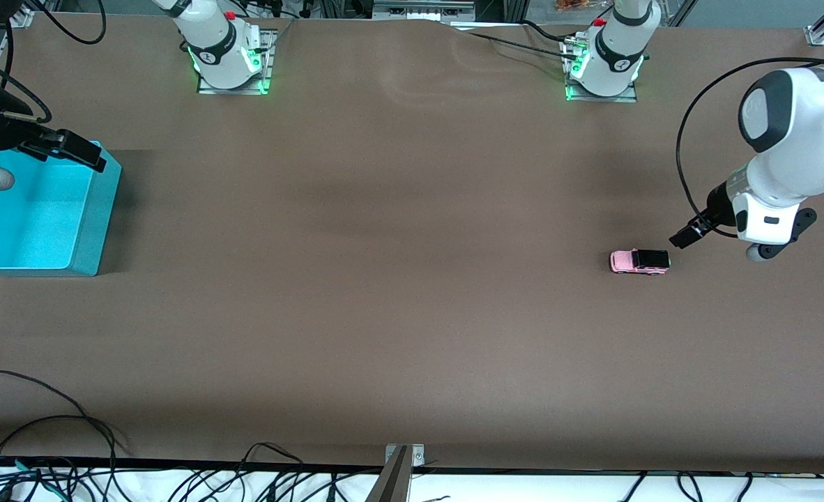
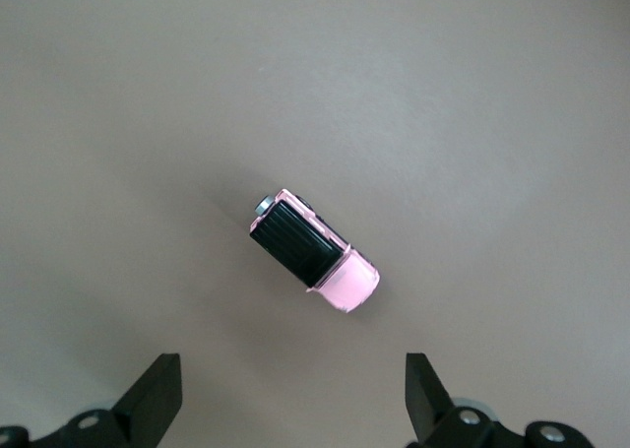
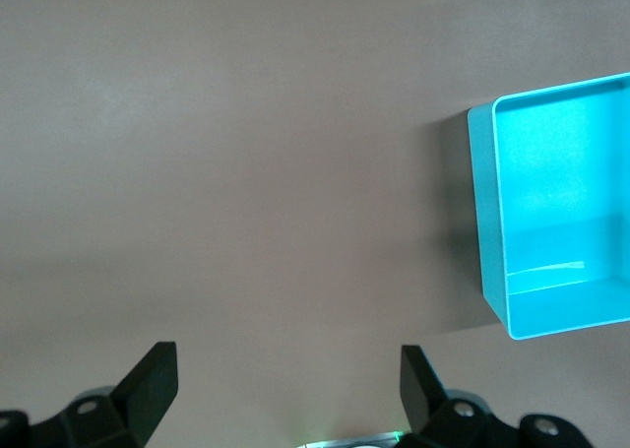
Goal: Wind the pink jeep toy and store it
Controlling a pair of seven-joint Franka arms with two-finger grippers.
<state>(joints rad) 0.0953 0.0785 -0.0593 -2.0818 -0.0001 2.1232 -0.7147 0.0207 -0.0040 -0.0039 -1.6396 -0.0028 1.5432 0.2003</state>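
Pink jeep toy [image 2: 315, 252] beneath wide-open, empty left pincer [image 2: 293, 394].

A: What stands under the left gripper [image 2: 293, 394]?
B: Only the pink jeep toy [image 2: 315, 253], alone on bare table [image 1: 384, 279]; its spread fingers could pass either side.
A: And the right gripper [image 3: 285, 389]?
B: Wide apart too, by the turquoise bin [image 3: 551, 212], whose walls are too low to block sideways passage.
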